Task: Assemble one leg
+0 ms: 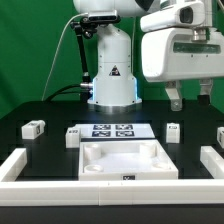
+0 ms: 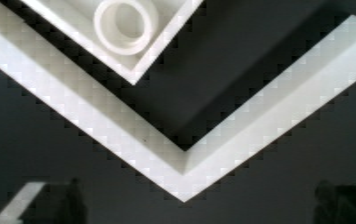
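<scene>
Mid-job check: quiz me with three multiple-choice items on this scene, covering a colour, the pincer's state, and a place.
1. The flat tabletop is: A) white B) black C) red.
2. The two-finger pincer is: A) shut, empty B) open, empty C) clamped on a cable.
3. The thin flat white marker board lies: A) between the large white square panel and the white robot base B) atop that panel C) upright.
Key: B, dark surface throughout; B, fingers apart, nothing between; A, it sits just behind the panel.
</scene>
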Motion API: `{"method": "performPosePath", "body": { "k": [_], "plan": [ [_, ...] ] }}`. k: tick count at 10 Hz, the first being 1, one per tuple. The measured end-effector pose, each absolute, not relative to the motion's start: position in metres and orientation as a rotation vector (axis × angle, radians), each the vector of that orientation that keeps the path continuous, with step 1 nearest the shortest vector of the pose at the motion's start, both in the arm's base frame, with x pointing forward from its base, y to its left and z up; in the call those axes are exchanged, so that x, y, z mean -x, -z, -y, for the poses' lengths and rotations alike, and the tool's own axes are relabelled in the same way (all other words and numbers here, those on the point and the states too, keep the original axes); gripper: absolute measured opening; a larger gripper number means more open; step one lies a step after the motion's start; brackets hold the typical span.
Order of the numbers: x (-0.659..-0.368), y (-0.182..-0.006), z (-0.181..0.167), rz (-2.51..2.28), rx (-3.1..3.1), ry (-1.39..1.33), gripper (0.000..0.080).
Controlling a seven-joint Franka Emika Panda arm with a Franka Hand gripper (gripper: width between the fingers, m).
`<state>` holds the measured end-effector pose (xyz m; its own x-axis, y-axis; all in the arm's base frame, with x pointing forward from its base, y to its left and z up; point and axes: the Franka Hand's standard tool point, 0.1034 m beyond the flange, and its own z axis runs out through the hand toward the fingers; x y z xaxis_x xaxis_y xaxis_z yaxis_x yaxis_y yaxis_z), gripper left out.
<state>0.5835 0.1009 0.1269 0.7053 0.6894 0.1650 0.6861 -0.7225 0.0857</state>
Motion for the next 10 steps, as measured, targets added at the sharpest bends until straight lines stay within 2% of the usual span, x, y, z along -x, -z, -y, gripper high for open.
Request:
{"method": "performPosePath", "body": {
  "k": [7, 10],
  "plan": [
    [-0.583, -0.125, -0.099, -1.18, -2.877, -0.287, 0.065],
    [-0.566, -0.106, -0.081, -1.602, -2.637, -0.245, 0.065]
  ]
}}
